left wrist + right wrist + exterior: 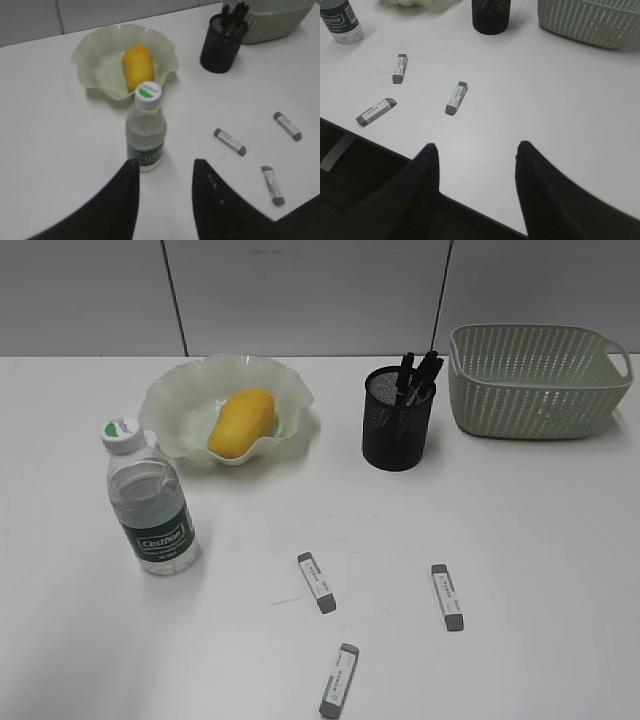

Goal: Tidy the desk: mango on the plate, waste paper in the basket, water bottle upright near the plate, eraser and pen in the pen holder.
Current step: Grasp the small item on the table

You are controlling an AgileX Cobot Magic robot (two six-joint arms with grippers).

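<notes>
Now three erasers (456, 98) lie ahead-left of the right gripper (476, 150), nearer than the left gripper (165, 167); both jaws apart, empty.

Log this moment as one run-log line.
mango on plate | water bottle upright | pens in pen holder | three erasers loose on desk

Mango (241, 423) in plate (170, 405); bottle (148, 502) upright before it; pens, probably, in holder (397, 430).
</notes>
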